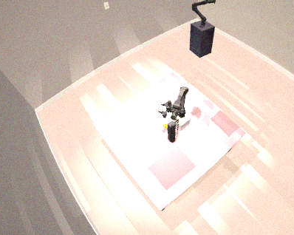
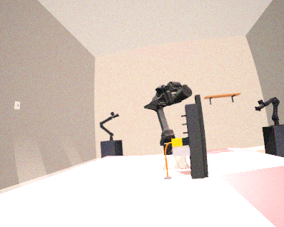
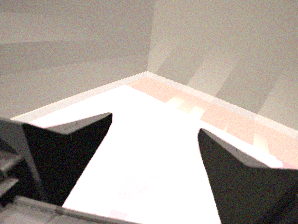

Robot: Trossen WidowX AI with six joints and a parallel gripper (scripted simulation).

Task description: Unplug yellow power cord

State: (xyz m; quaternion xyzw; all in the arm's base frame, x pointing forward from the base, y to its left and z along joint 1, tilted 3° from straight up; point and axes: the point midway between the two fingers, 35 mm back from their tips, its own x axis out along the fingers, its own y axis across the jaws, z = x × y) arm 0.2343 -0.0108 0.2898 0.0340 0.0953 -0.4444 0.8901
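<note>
The dark power strip (image 1: 171,134) (image 2: 196,150) stands upright on the table. The yellow plug (image 1: 165,126) (image 2: 177,142) is at its side, low down, with a dark piece between the yellow part and the strip in the exterior view; whether it is seated cannot be told. An orange-yellow cord (image 2: 166,162) curves from the plug down to a small base on the table. My gripper (image 1: 160,108) (image 2: 146,106) (image 3: 155,124) is open and empty, above and to the left of the plug in the exterior view. Plug, cord and strip are not in the wrist view.
A white table (image 1: 131,129) carries the strip and my arm. A pale block-like object (image 1: 185,123) (image 2: 180,157) is behind the plug. Other arms on dark pedestals (image 1: 201,40) (image 2: 111,148) and a wooden shelf (image 2: 222,96) are farther away.
</note>
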